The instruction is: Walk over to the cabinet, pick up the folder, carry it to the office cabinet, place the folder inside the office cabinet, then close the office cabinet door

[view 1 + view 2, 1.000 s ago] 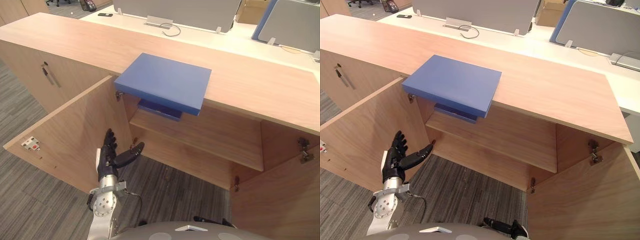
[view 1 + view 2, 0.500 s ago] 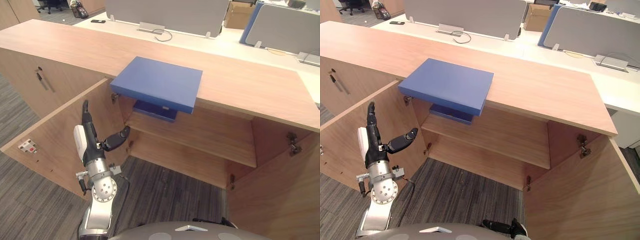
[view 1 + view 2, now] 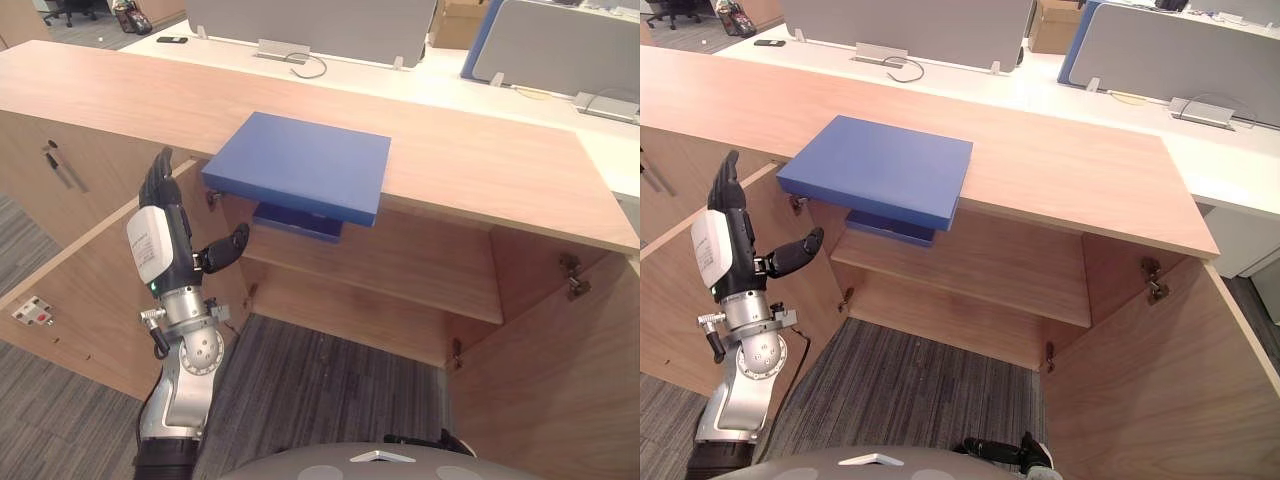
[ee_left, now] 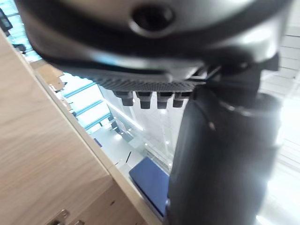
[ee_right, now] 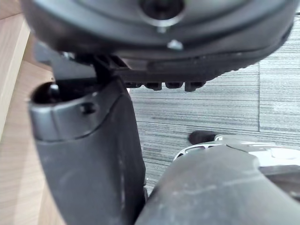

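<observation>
Left arm point(image 3: 185, 385) stands upright at the near left. Left hand point(image 3: 158, 235) is vertical, with fingers point(image 3: 158, 180) straight and pointing up and the thumb spread rightward. Right hand point(image 5: 84, 154) hangs low at the near right.

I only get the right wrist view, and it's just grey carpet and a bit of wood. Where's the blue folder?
Observer: The blue folder lies flat on top of the cabinet, with its near edge sticking out past the front.
Operator: Is a robot hand holding it?
Observer: No. The left robot hand is up to the left of the blue folder with straight fingers, and it isn't touching it.
</observation>
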Controlling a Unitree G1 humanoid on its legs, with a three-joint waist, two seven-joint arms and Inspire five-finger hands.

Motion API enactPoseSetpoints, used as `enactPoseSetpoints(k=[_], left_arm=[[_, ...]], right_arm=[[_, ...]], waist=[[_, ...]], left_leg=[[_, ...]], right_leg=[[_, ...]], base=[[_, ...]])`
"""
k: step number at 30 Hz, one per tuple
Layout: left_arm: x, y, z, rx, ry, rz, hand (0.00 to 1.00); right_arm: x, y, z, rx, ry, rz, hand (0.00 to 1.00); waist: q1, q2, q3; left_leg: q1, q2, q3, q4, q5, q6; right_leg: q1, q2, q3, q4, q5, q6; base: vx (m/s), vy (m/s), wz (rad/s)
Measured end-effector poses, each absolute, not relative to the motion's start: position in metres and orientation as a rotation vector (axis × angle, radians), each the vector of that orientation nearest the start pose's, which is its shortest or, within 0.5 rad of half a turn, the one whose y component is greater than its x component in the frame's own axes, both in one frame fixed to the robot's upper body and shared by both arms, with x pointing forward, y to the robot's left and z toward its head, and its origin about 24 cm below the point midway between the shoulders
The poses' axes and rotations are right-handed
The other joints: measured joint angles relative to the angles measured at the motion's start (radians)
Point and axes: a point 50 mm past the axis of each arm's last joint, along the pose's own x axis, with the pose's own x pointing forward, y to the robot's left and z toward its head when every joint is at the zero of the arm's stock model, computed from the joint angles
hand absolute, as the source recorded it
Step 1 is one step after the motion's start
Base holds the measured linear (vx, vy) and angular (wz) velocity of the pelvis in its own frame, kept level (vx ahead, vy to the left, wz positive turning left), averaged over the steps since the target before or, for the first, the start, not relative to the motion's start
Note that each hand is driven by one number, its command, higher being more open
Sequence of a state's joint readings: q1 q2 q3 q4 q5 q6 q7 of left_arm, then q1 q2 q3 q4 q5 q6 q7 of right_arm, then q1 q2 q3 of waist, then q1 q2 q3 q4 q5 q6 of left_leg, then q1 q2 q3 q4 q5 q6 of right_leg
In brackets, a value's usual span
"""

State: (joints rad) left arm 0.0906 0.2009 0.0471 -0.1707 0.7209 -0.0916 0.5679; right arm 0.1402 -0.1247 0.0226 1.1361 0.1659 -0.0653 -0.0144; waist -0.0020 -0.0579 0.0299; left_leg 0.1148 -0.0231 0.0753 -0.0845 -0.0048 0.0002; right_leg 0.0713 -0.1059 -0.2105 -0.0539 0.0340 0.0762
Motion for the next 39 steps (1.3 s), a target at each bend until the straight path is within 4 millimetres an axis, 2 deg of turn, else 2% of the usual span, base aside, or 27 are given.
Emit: enactPoseSetpoints(k=[7, 14, 18, 33, 34, 39], left_arm=[[0.235, 0.213, 0.107, 0.984, -0.481, 0.541, 1.0], [0.245, 0.219, 0.104, 1.077, -0.47, 0.499, 1.0], [0.253, 0.215, 0.106, 1.137, -0.488, 0.444, 1.0], [0.264, 0.21, 0.096, 1.269, -0.472, 0.288, 1.0], [0.265, 0.21, 0.096, 1.278, -0.478, 0.278, 0.0], [0.276, 0.207, 0.099, 1.297, -0.494, 0.255, 0.0]], right_arm=[[0.057, -0.201, -0.169, 0.025, 1.194, -0.186, 1.0], [0.056, -0.203, -0.169, 0.03, 1.192, -0.174, 1.0], [0.056, -0.202, -0.169, 0.03, 1.194, -0.172, 1.0], [0.056, -0.201, -0.169, 0.032, 1.195, -0.167, 1.0], [0.055, -0.201, -0.169, 0.032, 1.195, -0.167, 1.0], [0.055, -0.202, -0.169, 0.032, 1.195, -0.167, 1.0]], waist=[[-0.003, 0.004, -0.002], [-0.003, 0.011, -0.024], [-0.003, 0.009, -0.025], [-0.006, 0.002, -0.03], [-0.007, 0.002, -0.03], [-0.006, 0.0, -0.031]], left_leg=[[0.008, 0.003, 0.017, 0.0, -0.002, 0.0], [0.0, 0.006, 0.031, 0.0, -0.003, -0.002], [0.001, 0.006, 0.033, 0.0, -0.004, -0.001], [0.007, 0.006, 0.051, 0.0, -0.009, -0.001], [0.007, 0.006, 0.052, 0.0, -0.009, -0.001], [0.01, 0.006, 0.054, 0.0, -0.01, 0.0]], right_leg=[[-0.002, 0.001, 0.024, 0.0, 0.006, -0.002], [-0.018, 0.004, 0.038, 0.0, 0.007, -0.003], [-0.018, 0.004, 0.04, -0.001, 0.007, -0.003], [-0.021, 0.005, 0.054, -0.001, 0.009, -0.004], [-0.021, 0.005, 0.054, -0.001, 0.009, -0.004], [-0.019, 0.004, 0.055, -0.001, 0.009, -0.004]], base=[[-0.05, -0.005, -0.1], [-0.01, -0.007, -0.06], [-0.01, -0.001, -0.01], [-0.01, -0.002, -0.03], [0.0, 0.0, 0.0], [0.0, -0.002, -0.01]])
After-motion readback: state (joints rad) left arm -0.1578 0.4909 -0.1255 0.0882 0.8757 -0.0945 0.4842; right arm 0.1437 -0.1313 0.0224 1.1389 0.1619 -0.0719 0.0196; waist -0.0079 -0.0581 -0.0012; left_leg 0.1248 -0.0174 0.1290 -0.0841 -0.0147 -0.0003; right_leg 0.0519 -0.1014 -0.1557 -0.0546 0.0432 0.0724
